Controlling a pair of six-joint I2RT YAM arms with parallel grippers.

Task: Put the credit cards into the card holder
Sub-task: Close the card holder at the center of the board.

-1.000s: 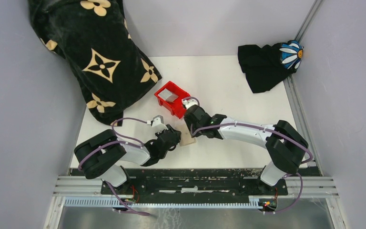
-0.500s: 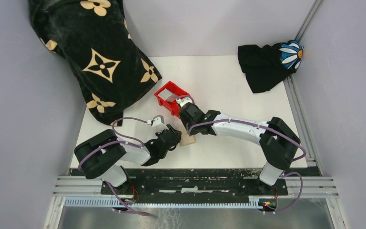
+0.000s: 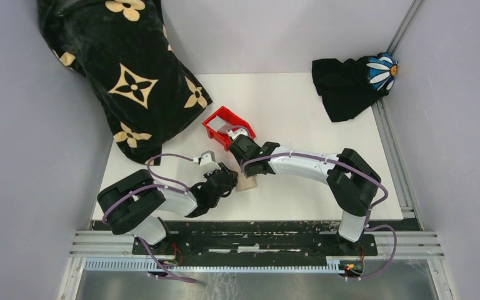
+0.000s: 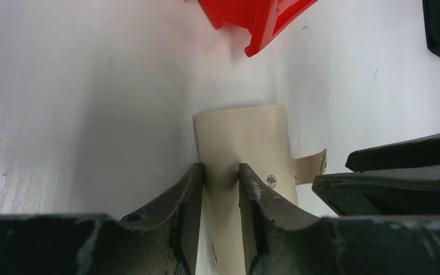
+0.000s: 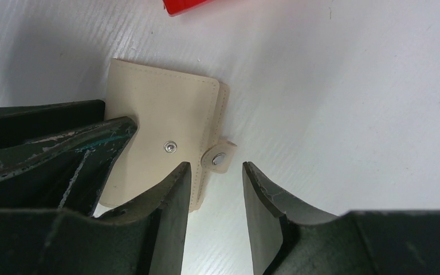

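**Item 1.** Left gripper point(image 4: 220, 175), black, two fingers, low over the near middle of the white table point(image 3: 312, 112). Its jaws are drawn narrow and pinch one edge of the beige, stitched, leather-like folding card holder point(image 5: 160, 109).

**Item 2.** The card holder lies flat and folded on the table between the two grippers. Its small snap tab point(image 5: 220, 157) sticks out to one side, unfastened from the metal stud point(image 5: 172, 147) on the cover.

**Item 3.** Right gripper point(image 5: 213, 172), black, two fingers, above the tab side of the card holder. Its jaws stand partly apart with nothing clasped. Whether a finger touches the cover cannot be told.

**Item 4.** Red plastic open-topped bin point(image 3: 215, 119), just beyond the right gripper, near the table's middle.

**Item 5.** Black plush fabric with beige flower motifs point(image 3: 125, 75), heaped at the far left.

**Item 6.** Black cloth with a blue-and-white daisy patch point(image 3: 350, 84), bunched in the far right corner.
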